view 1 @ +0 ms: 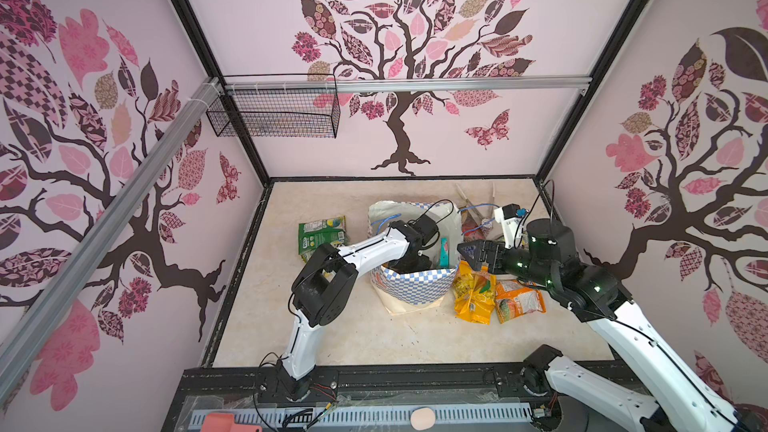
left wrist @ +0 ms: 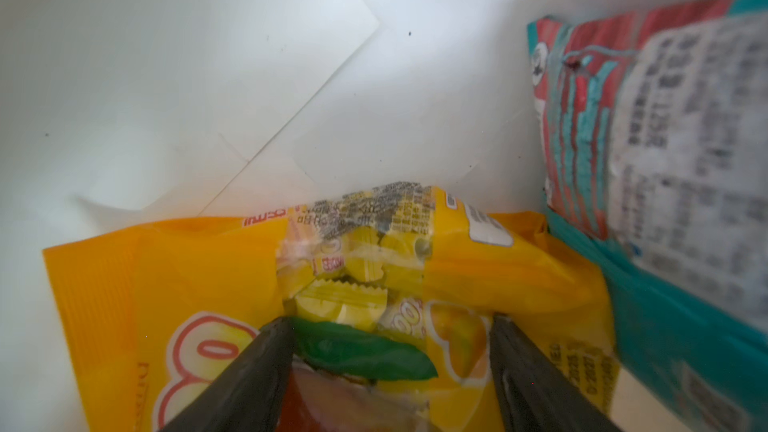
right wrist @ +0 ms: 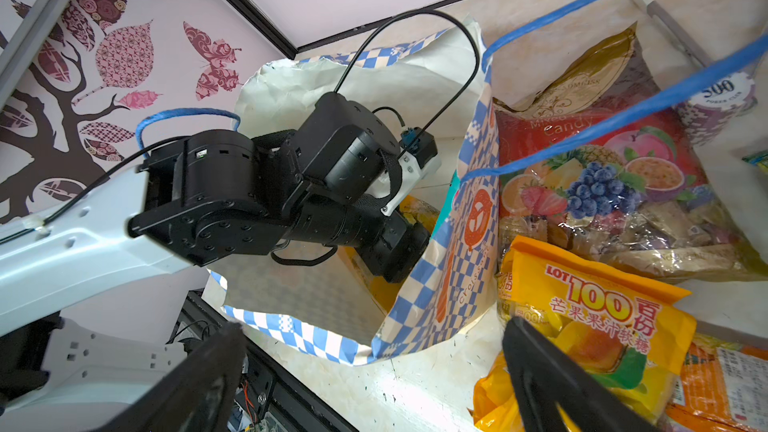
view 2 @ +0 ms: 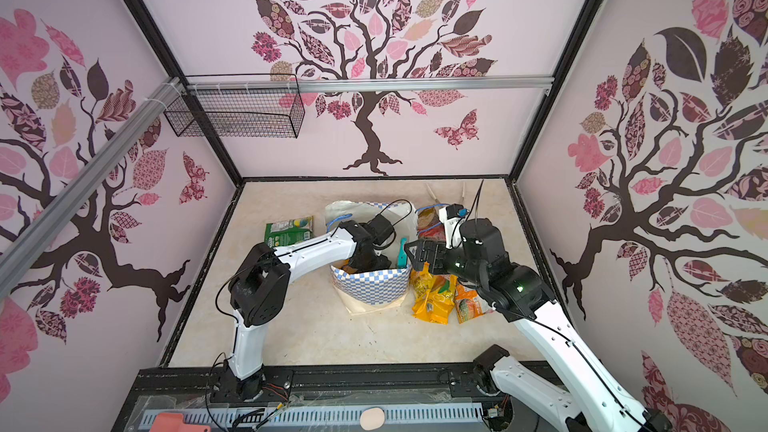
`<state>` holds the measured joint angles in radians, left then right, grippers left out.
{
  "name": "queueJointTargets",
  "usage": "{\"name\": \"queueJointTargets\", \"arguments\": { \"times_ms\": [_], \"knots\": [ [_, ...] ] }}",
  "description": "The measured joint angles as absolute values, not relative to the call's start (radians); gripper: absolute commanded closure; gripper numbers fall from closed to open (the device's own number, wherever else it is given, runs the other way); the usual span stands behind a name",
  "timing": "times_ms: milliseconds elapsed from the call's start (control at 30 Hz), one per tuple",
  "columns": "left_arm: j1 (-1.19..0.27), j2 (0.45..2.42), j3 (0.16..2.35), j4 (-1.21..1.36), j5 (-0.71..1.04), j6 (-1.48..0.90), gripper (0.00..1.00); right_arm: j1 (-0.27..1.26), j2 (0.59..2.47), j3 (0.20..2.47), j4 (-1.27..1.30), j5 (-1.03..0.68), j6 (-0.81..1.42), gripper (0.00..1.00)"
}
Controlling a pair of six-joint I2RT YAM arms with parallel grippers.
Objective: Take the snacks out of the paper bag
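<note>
Left wrist view looks down inside the paper bag (left wrist: 166,76). Two snacks are in there. One is a yellow packet in the bag (left wrist: 208,276), lying on its floor. The other is a teal packet (left wrist: 665,160), leaning on one wall. The left gripper (left wrist: 390,322) is spread wide just over that yellow packet. I cannot tell if it touches. The top views show almost none of that packet.

In both top views the one paper bag (view 1: 415,284) (view 2: 370,284) stands upright near the middle of the table (view 1: 332,326), a bit toward the back edge. The left arm reaches down into it.

At least five snacks lie outside, so there are at least seven in all. One green packet (view 1: 322,236) (view 2: 289,232) lies alone between the bag and the left edge. A yellow packet on the table (view 1: 473,292) and an orange packet (view 1: 519,299) touch each other between the bag and the right edge. A red fruit packet (right wrist: 602,172) lies behind them, toward the back right corner. The right arm half hides it in the top views, but the right wrist view shows its fruit pictures and a bit of another packet beyond it.

The right gripper (right wrist: 374,324) has its jaws far apart and holds nothing, just beside the bag.
</note>
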<state>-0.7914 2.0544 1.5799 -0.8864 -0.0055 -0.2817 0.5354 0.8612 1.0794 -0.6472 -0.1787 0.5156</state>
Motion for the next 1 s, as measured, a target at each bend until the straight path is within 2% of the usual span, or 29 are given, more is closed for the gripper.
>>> {"name": "queueJointTargets", "arguments": {
  "times_ms": [133, 267, 533, 1000],
  "knots": [
    [-0.789, 2.07, 1.571, -0.84, 0.002, -0.286, 0.41, 0.535, 0.861, 1.079, -0.648, -0.179, 0.516, 0.0],
    [-0.789, 2.075, 1.564, -0.808, 0.017, -0.289, 0.64, 0.535, 0.86, 1.079, -0.648, -0.177, 0.516, 0.0],
    [-0.788, 2.069, 1.545, -0.783, 0.034, -0.296, 0.99, 0.535, 0.86, 1.079, -0.648, -0.175, 0.516, 0.0],
    [-0.787, 1.986, 1.514, -0.828, 0.054, -0.291, 1.0, 0.535, 0.86, 1.079, -0.648, -0.175, 0.516, 0.0]
  ]
}}
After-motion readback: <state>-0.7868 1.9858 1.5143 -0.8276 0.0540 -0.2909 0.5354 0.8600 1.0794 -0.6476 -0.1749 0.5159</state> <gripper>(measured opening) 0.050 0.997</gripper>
